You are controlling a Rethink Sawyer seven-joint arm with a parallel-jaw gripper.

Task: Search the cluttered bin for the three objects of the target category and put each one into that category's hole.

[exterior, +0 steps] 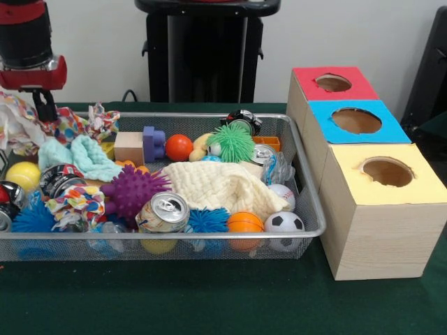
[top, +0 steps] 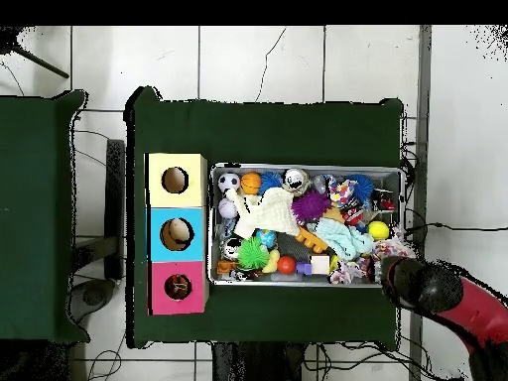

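No text, label, brand or number can be read anywhere.

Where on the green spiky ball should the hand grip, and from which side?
Grip the green spiky ball around its middle, coming straight down from above. It sits on top of the clutter in the bin, exposed above, while other things crowd its sides; its soft spikes probably give under a squeeze.

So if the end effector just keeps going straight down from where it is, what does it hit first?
The patterned cloth heaped at the bin's far corner; the end effector's fingers are already in it. Depth is hard to judge, so it might meet the rim next.
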